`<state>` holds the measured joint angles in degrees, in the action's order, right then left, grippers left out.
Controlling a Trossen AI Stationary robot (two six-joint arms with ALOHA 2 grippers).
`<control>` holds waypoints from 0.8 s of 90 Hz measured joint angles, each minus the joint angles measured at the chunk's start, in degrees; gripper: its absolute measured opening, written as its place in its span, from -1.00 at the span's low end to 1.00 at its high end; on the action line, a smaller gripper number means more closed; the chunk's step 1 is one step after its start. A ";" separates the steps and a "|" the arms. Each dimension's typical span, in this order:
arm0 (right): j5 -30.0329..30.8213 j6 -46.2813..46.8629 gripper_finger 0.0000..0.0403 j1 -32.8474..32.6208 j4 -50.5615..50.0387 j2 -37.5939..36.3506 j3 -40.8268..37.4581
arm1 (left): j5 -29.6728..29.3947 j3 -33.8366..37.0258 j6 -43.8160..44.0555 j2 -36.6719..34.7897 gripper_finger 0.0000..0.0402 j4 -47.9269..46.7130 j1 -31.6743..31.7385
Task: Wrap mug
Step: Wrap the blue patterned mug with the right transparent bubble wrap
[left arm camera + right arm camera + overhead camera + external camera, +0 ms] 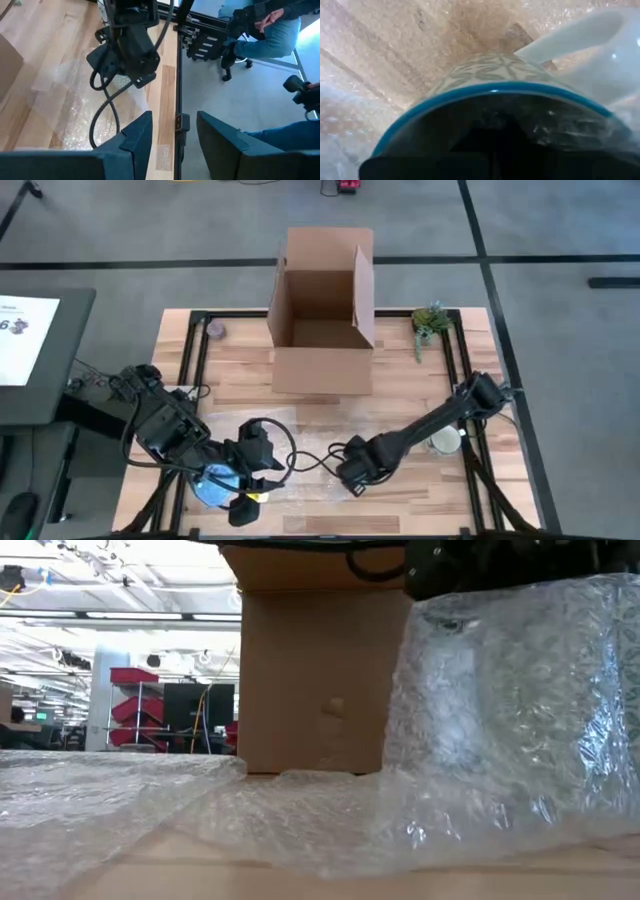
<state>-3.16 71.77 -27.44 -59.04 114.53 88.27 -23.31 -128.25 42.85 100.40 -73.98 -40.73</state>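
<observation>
- High view: one sheet of printed matter (20,330) lies on the dark stand left of the table. Only a large "6" on it can be read; the smaller lines are too fine to make out.
- No brand or label shows on the single cardboard box (320,310), which stands open at the far middle of the table (400,395).
- One mug (213,485), blue-rimmed with a pale patterned wall, sits at the near middle of the table on the bubble wrap (300,430).
- One sheet of wrap covers the near middle of the table; in the low view part of it rises in a crumpled fold in front of the box.
- Left gripper (243,488) is away from the mug, to the left of it. Its wrist view shows the two fingers (135,135) spread apart with nothing between them.
- Right gripper (352,478) is low over the wrap, at the mug's rim. Whether it grips anything cannot be told.
- Other single items: a green sprig (432,320) at the far right, a small grey round thing (215,330) at the far left, and a pale round object (445,442) by the right edge.
</observation>
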 joint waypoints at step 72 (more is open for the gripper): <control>3.00 23.62 -0.06 -6.33 -7.84 -14.20 -2.57 | -0.09 0.00 -6.24 0.00 -0.33 0.06 0.68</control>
<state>-0.16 95.39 -33.77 -66.88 100.33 85.70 -23.40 -128.25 36.61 100.40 -73.92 -40.05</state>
